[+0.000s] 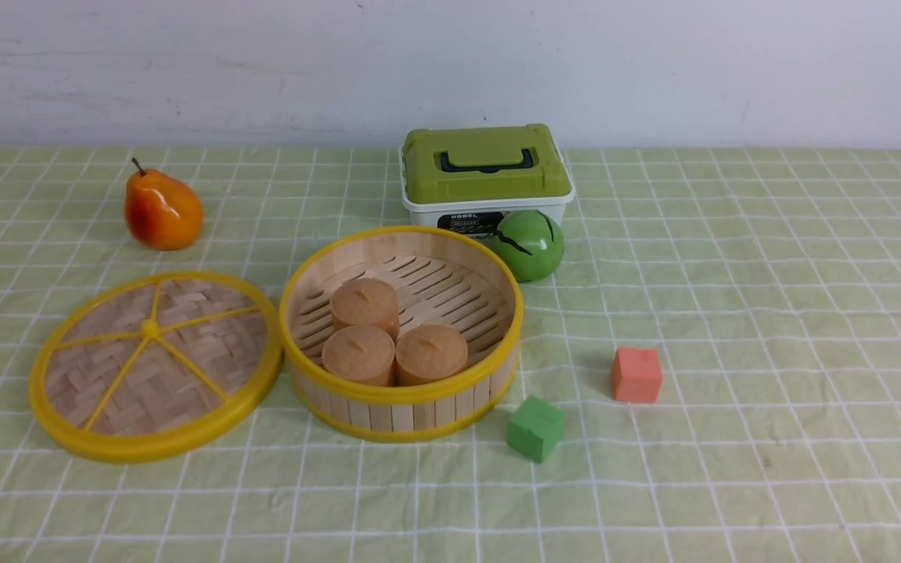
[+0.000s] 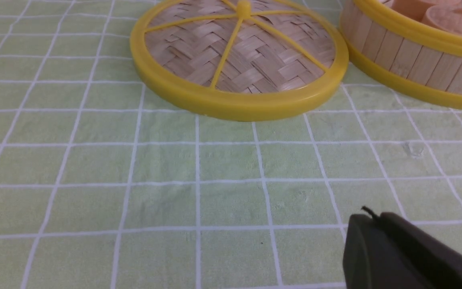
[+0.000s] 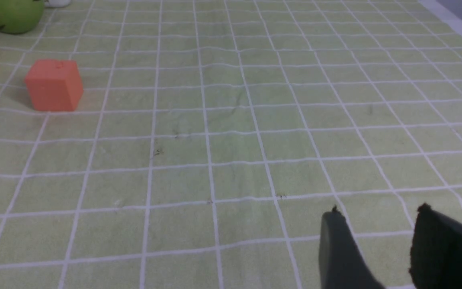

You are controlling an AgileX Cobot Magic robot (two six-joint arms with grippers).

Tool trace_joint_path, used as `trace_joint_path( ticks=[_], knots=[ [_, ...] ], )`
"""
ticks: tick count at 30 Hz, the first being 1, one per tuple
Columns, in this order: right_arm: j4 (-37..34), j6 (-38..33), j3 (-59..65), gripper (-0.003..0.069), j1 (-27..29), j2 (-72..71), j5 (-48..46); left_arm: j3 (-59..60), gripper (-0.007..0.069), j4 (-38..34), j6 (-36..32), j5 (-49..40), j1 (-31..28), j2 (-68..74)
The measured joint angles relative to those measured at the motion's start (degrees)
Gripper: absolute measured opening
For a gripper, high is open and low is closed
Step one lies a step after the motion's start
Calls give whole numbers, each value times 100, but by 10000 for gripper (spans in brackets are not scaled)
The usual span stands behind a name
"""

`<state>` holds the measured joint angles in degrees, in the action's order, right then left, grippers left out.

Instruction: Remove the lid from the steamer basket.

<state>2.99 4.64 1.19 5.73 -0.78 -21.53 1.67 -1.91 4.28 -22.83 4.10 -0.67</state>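
The checked cloth point(image 1: 771, 469) is bordered by a wall point(image 1: 450, 70). The lid point(image 1: 157, 363) is laid left of the basket point(image 1: 403, 414), rims nearly meeting; open cloth is left before both. The left gripper point(image 2: 371, 214) is pressed together; the right point(image 3: 379, 208) is spread.

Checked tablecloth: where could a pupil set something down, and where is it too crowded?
Bare cloth lies right of the red block and in front of the lid. It is crowded where the steamer basket sits between lid, green ball and green block.
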Motion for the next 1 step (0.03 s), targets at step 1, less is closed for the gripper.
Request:
trace_joint_path(
  ticks=[1],
  knots=[
    [0, 0, 0, 241, 0, 0, 0, 0, 17, 0, 0, 0, 0, 0]
  ],
)
